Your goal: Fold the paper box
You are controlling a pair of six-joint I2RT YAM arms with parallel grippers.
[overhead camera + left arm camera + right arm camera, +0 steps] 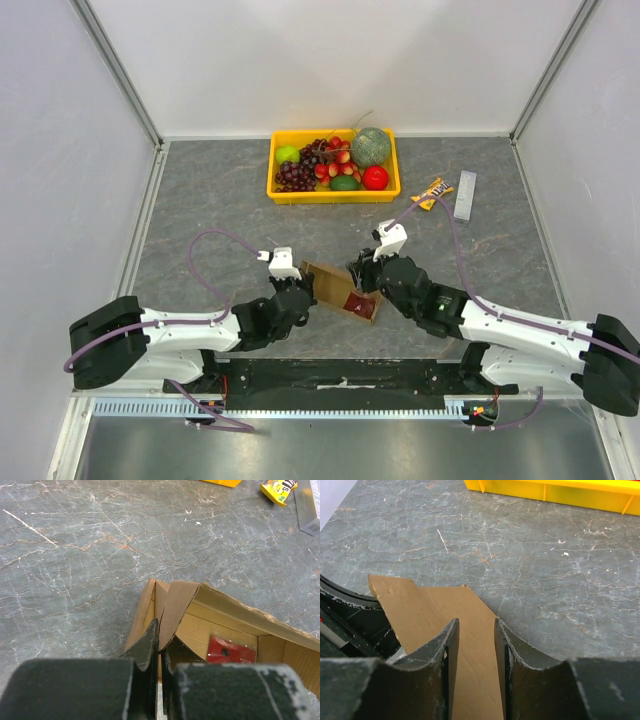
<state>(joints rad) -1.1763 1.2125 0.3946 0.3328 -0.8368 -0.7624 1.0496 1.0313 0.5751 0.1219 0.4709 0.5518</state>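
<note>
**Both grippers at the paper box, left one clamped on a flap**

The paper box (336, 286) lies on the grey table (220, 200) between the two grippers, touched from both sides. It is open on top, and its brown walls stand up only partly.

The left gripper (160, 642) is at the left end of the box. Its two fingers are pressed together, with a thin cardboard flap pinched between them. This flap rises from the corner of the box, directly in front of the fingertips. Ahead and to the right of these fingers, inside the box, a small red packet (230, 652) lies flat on the bottom.

The right gripper (476, 645) is at the right end of the box. Its fingers stand apart with a clear gap between them. A flat brown panel of the box shows in this gap and spreads out to the left of the fingers. I cannot tell whether the pads touch it, and nothing is squeezed between them.

Well beyond both grippers, at the far side of the table, stands a yellow tray (280, 190) with fruit. Far ahead of the right gripper and a little to its right are a yellow candy packet (432, 192) and, just beside it, a grey bar (465, 195).
</note>
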